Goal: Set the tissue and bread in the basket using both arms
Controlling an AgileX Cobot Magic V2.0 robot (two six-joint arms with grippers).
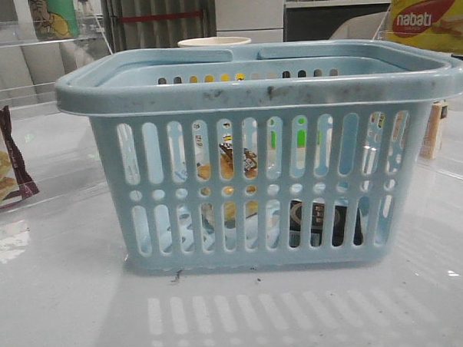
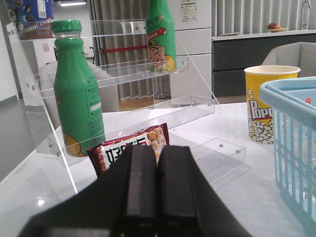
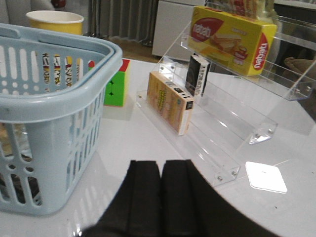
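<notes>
The pale blue basket (image 1: 262, 84) fills the middle of the front view. Through its slots I see the bread (image 1: 233, 164), golden-brown with a dark label strip, and the black tissue pack (image 1: 326, 223) with a pale ring mark, low on the basket's right side. Neither gripper shows in the front view. My left gripper (image 2: 157, 154) is shut and empty, left of the basket (image 2: 291, 128), pointing at a shelf. My right gripper (image 3: 162, 169) is shut and empty, low over the table to the right of the basket (image 3: 54, 101).
Left of the basket are a maroon-edged cracker packet (image 2: 129, 144), a green bottle (image 2: 76, 98) on a clear shelf and a popcorn cup (image 2: 269, 106). To the right stand a clear rack (image 3: 232, 113) with a nabati box (image 3: 232, 34), a tan box (image 3: 170, 102) and a green cube (image 3: 116, 85).
</notes>
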